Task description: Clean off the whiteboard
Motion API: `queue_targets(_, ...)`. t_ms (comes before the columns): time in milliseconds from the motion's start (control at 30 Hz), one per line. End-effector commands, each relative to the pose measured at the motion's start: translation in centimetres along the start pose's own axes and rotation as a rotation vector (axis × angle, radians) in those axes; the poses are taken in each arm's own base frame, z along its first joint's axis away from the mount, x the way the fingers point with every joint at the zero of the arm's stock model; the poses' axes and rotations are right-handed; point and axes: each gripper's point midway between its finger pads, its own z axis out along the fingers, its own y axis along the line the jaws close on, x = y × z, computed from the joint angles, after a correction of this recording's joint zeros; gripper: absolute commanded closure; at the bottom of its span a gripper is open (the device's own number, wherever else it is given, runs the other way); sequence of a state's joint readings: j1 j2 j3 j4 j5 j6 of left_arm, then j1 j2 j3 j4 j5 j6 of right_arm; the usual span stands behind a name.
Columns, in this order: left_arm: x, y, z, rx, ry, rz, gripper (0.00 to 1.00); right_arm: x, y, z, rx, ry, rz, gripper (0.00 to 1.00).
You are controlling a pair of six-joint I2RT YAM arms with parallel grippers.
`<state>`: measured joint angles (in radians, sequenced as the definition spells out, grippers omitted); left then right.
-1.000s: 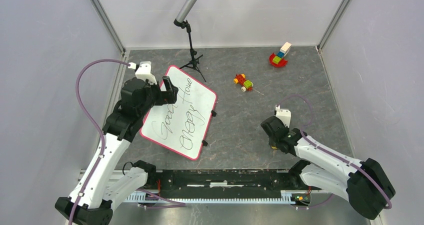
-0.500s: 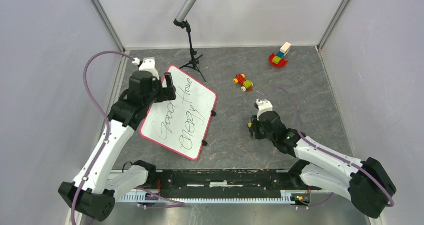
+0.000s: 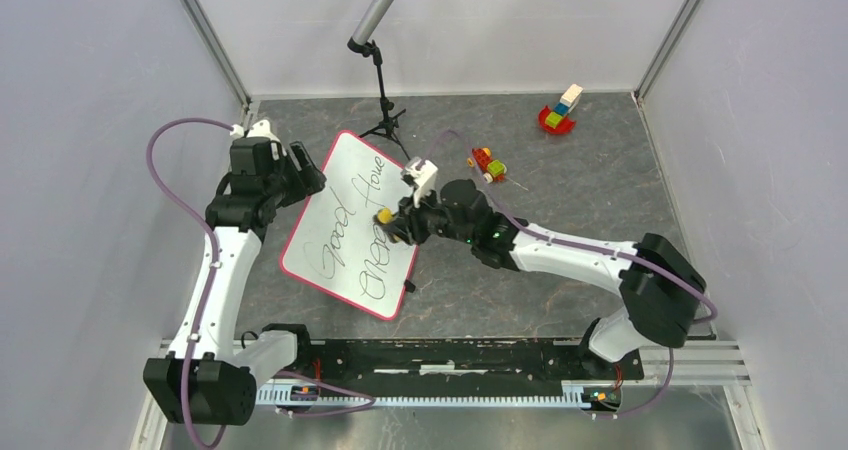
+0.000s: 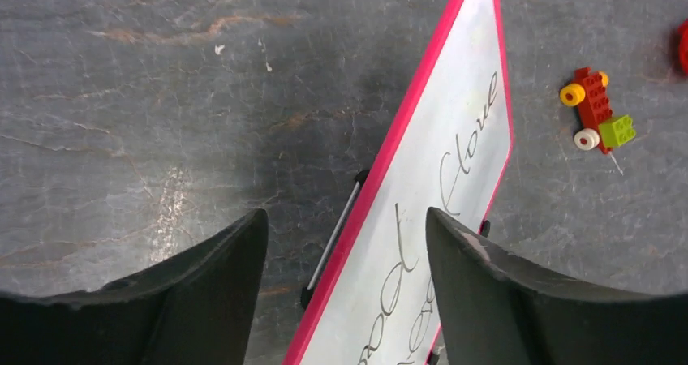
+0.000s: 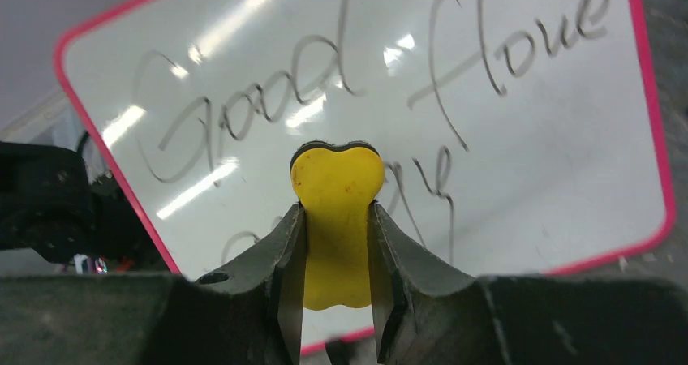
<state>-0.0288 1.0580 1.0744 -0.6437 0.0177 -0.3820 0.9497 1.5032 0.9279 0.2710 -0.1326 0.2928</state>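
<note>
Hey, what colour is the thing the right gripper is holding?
Yellow eraser, black strip at its tip; clearest in the right wrist view.

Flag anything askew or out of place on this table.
The whiteboard lies askew, turned diagonally to the edges of the table, its writing unerased. Two brick toys, a small car and a red boat, sit loose at the far side, unrelated to erasing. Nothing looks spilled or damaged.
</note>
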Motion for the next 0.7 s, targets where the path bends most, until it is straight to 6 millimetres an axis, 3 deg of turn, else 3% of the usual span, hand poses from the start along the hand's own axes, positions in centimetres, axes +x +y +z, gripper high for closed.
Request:
queue_targets(0, 0.0, -1.3, -0.1, 0.094, -0.028, -0.066, 0.30, -4.7, 3.2, 2.9, -0.087, -0.116, -0.052, 0.98)
queue_targets(67, 0.2, -0.9, -0.2, 0.083, -0.034, -0.059, 0.36, -5.7, 3.8, 4.3, -0.088, -0.124, -0.056, 1.00)
queue_targets(267, 0.9, 0.7, -0.7, 0.016, -0.051, -0.029, 0.41, -7.7, 4.5, 7.4, -0.042, -0.146, -0.091, 1.00)
queue_targets(667, 2.5, 0.9, -0.2, 0.034, -0.040, 0.020, 0.58, -8.2, 4.2, 12.5, 0.035, -0.165, -0.050, 1.00)
